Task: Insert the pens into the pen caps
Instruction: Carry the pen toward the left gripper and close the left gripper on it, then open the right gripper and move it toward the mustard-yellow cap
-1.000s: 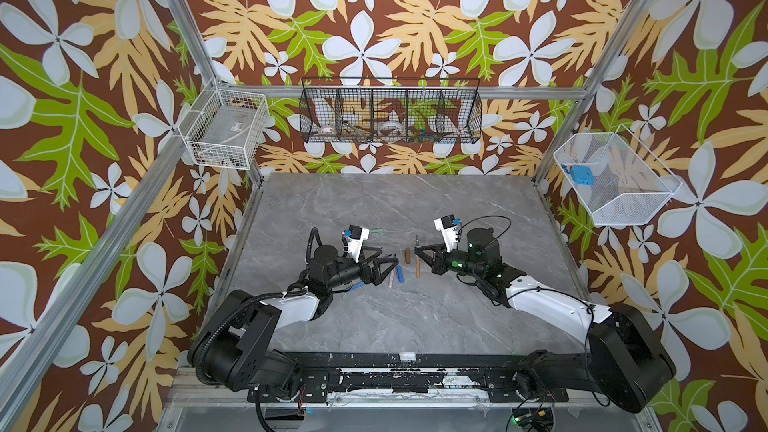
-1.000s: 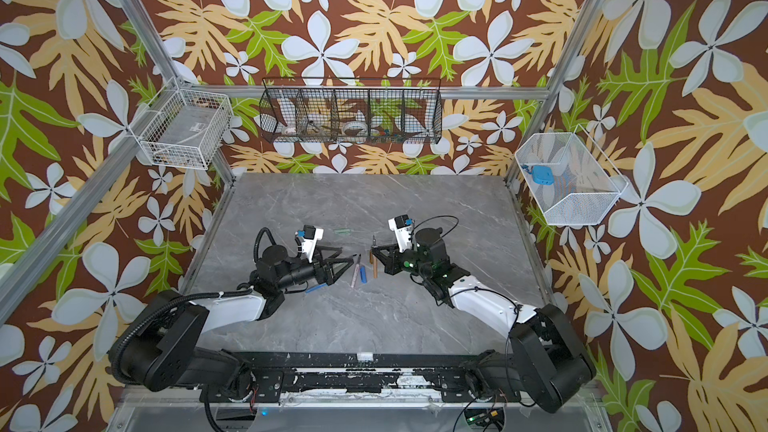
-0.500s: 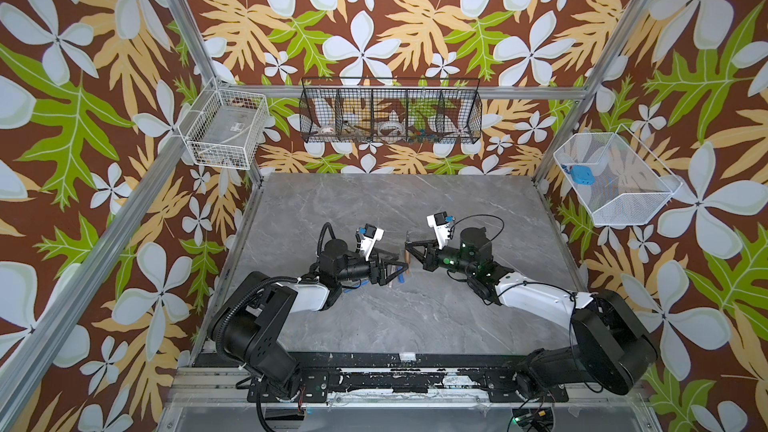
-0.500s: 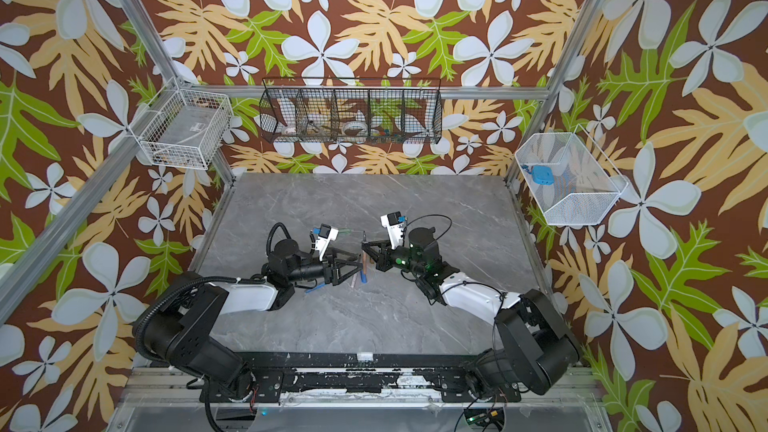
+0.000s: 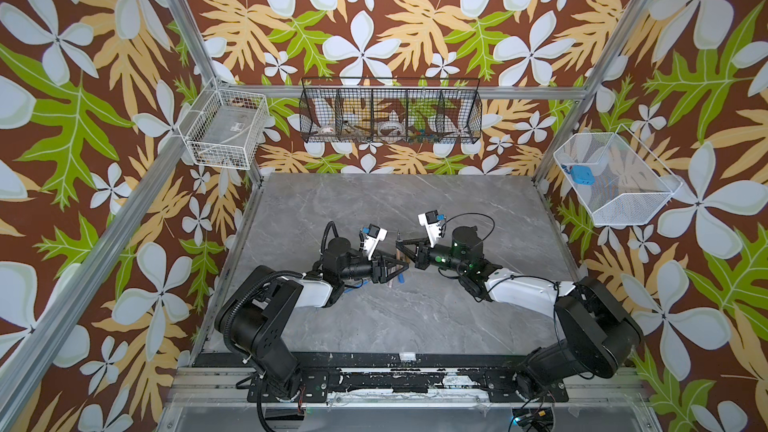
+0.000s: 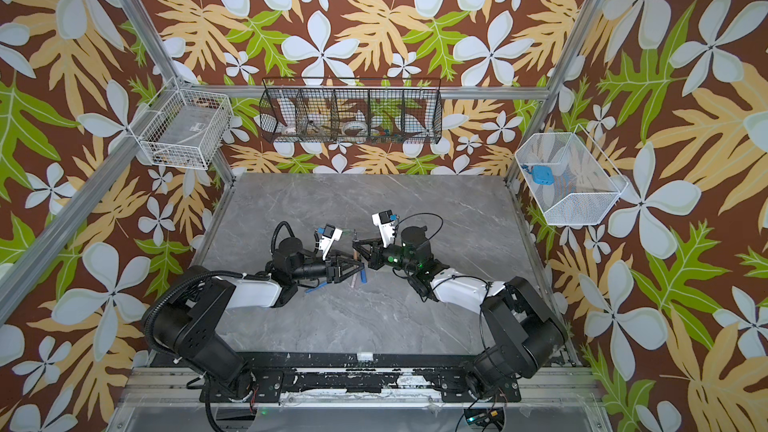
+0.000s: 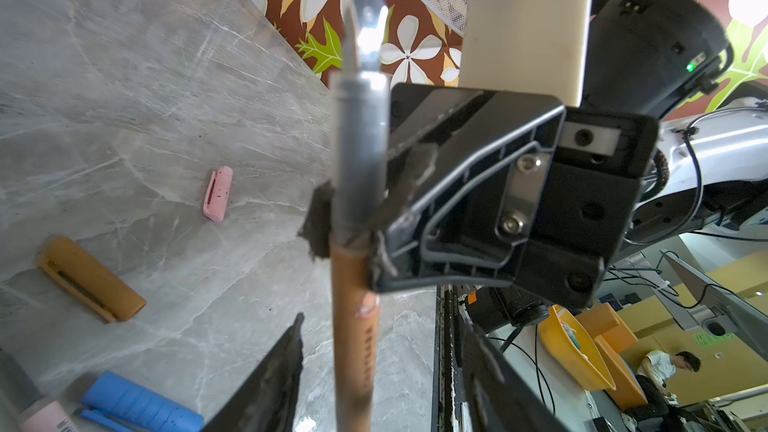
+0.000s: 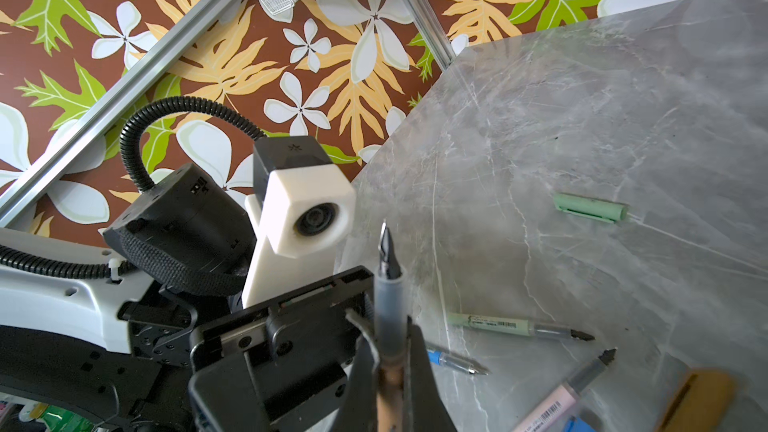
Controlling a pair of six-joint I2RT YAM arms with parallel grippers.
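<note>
1. A grey marble-patterned desk is shown from above.
2. A thin brown pen with a clear grey grip and a metal nib is held clear of the desk, over its middle.
3. The right claw is clamped on the brown pen where the grip meets the barrel.
4. The left claw is seen with its fingers apart, one on each side of the brown pen's barrel; contact cannot be made out.
5. Near the brown pen, a short pink plastic cap, a short brown plastic cap and a ribbed blue plastic cap are laid flat on the desk.
6. Also laid flat near the brown pen are a light green plastic cap, a pale green pen, a blue pen and a pale pink pen, all uncapped.
</note>
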